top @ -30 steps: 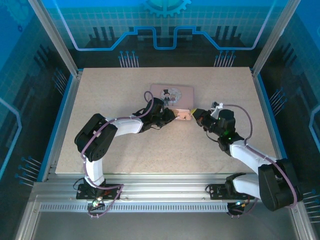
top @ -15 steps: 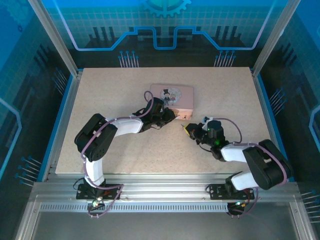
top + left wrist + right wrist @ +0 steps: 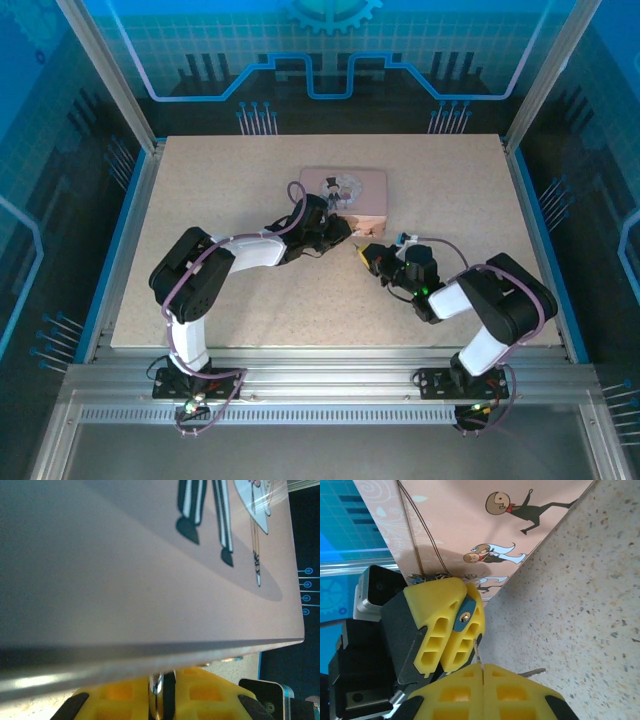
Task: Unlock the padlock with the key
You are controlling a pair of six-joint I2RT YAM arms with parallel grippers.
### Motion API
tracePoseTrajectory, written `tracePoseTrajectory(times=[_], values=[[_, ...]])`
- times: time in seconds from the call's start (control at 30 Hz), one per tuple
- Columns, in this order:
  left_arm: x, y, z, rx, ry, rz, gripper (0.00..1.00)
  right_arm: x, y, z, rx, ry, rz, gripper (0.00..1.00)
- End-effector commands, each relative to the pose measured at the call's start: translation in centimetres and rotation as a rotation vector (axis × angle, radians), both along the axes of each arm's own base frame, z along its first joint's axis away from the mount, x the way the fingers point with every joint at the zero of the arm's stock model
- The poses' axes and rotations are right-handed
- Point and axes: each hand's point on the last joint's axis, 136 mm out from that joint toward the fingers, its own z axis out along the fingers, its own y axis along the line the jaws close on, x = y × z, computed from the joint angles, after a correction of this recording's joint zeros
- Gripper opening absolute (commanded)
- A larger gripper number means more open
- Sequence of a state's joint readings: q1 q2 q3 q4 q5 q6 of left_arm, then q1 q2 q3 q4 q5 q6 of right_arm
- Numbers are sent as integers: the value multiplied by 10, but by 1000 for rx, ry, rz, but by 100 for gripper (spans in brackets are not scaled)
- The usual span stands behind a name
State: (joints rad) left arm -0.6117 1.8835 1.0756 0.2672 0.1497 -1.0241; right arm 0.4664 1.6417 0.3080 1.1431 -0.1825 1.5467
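**Entry: padlock and key, both end effectors engaged, mid-worktop**

- **Worktop** (image 3: 220, 200): pale speckled board.
- **Pink tin** (image 3: 345, 193): cartoon-figure lid, lying flat at mid-width, nearer the far edge than the near one. Position unchanged from the two earlier frames.
- **Left end effector** (image 3: 338, 233): at the tin's near side, yellow fingers clamped on the padlock. Arm and end effector are in the same pose as one second ago.
- **Padlock** (image 3: 464, 616): small blue-grey body with a brass spot. It is pinched between the left fingers, just off the tin's near edge, about the middle of the worktop. In the left wrist view a bright metal part shows between the fingers under the tin's rim.
- **Right end effector** (image 3: 368, 254): yellow fingers pressed together, gripping the key.
  - One second ago it sat by the tin's near right corner.
  - Half a second ago it had dropped back toward the near edge.
  - It is now a little farther left and closer to the left end effector, with the right arm folded more tightly at the elbow.
- **Key** (image 3: 478, 652): thin metal blade projecting from the closed right fingers, pointing at the left fingers. Its tip is just beside the padlock, off the brass spot; whether they touch cannot be told.
- **Thin metal piece** (image 3: 532, 671): sticks out sideways from the right fingers, over the worktop.
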Motion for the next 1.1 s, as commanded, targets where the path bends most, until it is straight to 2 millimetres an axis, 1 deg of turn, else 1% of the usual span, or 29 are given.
tracePoseTrajectory(times=[0.0, 0.23, 0.47, 0.83, 1.07], values=[[6, -7, 31, -89, -28, 13, 10, 10, 7, 15, 41, -56, -12, 0], [6, -9, 30, -99, -21, 11, 10, 17, 12, 13, 53, -65, -8, 0], [6, -9, 31, -106, -18, 11, 10, 20, 14, 17, 63, -85, -9, 0], [5, -9, 32, -116, -20, 10, 10, 22, 17, 11, 62, -76, -2, 0], [4, -10, 32, -123, -17, 6, 10, 24, 18, 18, 71, -106, -3, 0]])
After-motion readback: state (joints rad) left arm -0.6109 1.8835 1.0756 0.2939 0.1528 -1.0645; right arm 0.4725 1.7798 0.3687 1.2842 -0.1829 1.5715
